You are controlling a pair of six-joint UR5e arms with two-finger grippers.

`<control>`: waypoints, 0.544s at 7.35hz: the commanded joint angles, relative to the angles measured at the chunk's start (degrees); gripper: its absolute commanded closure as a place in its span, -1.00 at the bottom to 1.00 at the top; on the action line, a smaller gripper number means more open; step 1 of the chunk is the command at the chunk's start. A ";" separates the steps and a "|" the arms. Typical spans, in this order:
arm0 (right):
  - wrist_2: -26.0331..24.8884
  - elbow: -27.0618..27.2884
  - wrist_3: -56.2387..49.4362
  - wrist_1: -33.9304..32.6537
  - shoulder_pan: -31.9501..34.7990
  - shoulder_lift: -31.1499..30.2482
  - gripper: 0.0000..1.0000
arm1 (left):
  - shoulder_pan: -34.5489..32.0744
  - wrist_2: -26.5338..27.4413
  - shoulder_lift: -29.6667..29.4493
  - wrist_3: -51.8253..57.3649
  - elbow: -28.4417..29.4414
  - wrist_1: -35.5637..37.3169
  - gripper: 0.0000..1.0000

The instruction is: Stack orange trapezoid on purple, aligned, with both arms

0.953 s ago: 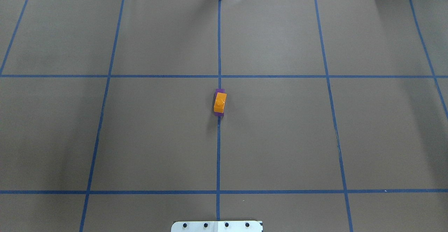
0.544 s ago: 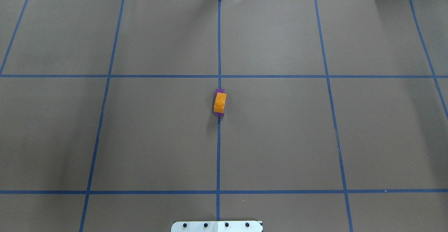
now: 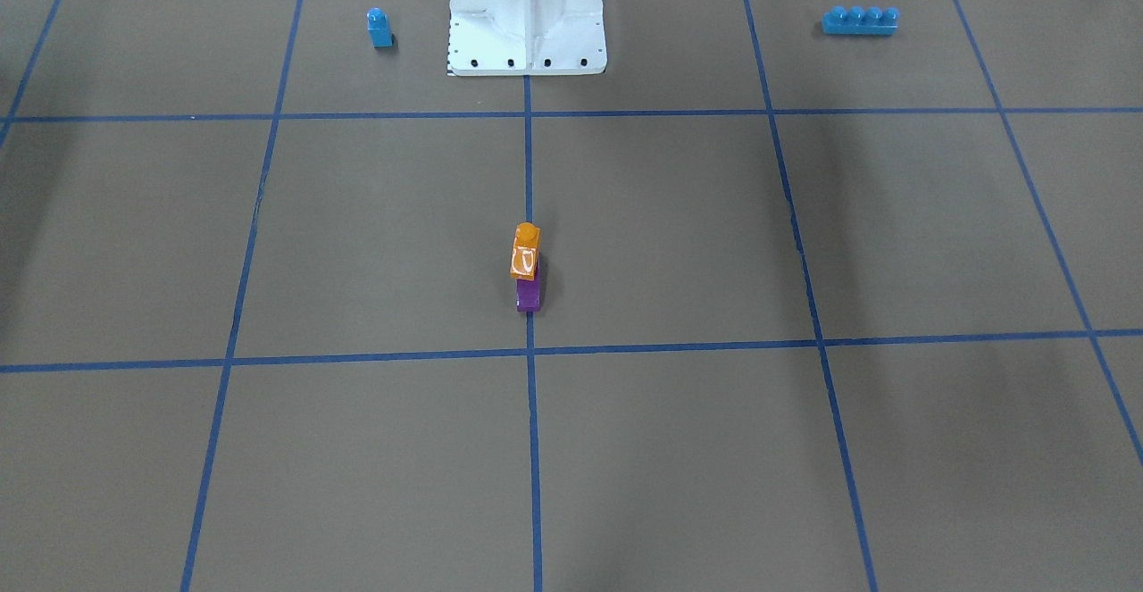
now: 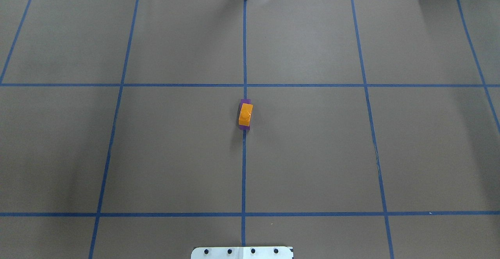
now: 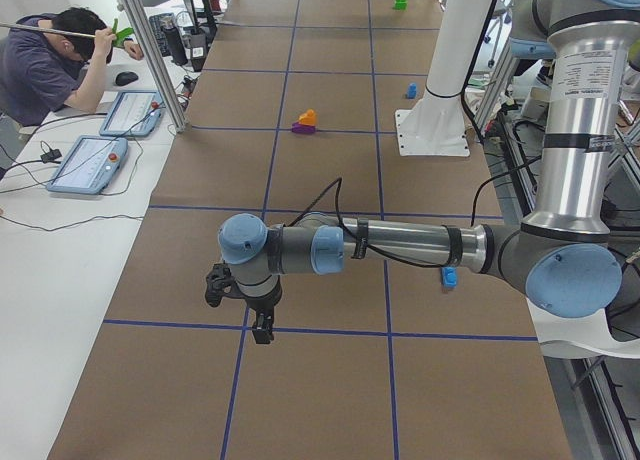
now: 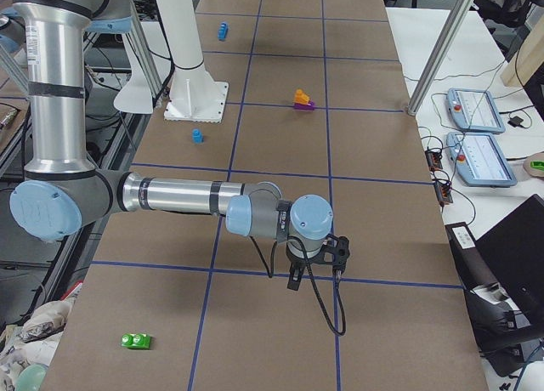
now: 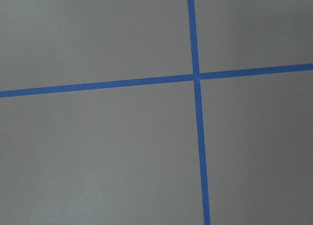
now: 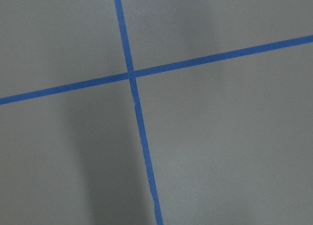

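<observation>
One stack, both grippers far off

Front view: orange trapezoid (image 3: 526, 254) sits atop purple (image 3: 529, 295) on the centre tape line (image 3: 532, 449).
Overhead: purple edges show at the far and near ends.
Side views: left gripper (image 5: 259, 326) and right gripper (image 6: 313, 272) hang well apart from it; both are fully open.

It was a robotics lab: a grid-taped table (image 5: 330, 180), with teach pendants (image 5: 88, 165) and a seated operator (image 5: 45, 75) just beside it.
</observation>
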 commanded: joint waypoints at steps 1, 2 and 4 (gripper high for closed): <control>0.00 -0.02 -0.04 0.13 0.00 0.21 -1.00 | 0.04 -0.01 -0.30 -1.95 0.01 -0.17 -1.00; 0.00 -0.02 -0.04 0.04 0.00 0.39 -1.00 | 0.04 -0.01 -0.39 -0.56 0.01 -0.08 -1.00; 0.00 -0.02 -0.04 0.13 0.00 0.47 -1.00 | 0.04 -0.19 -0.39 1.04 0.01 -0.08 -1.00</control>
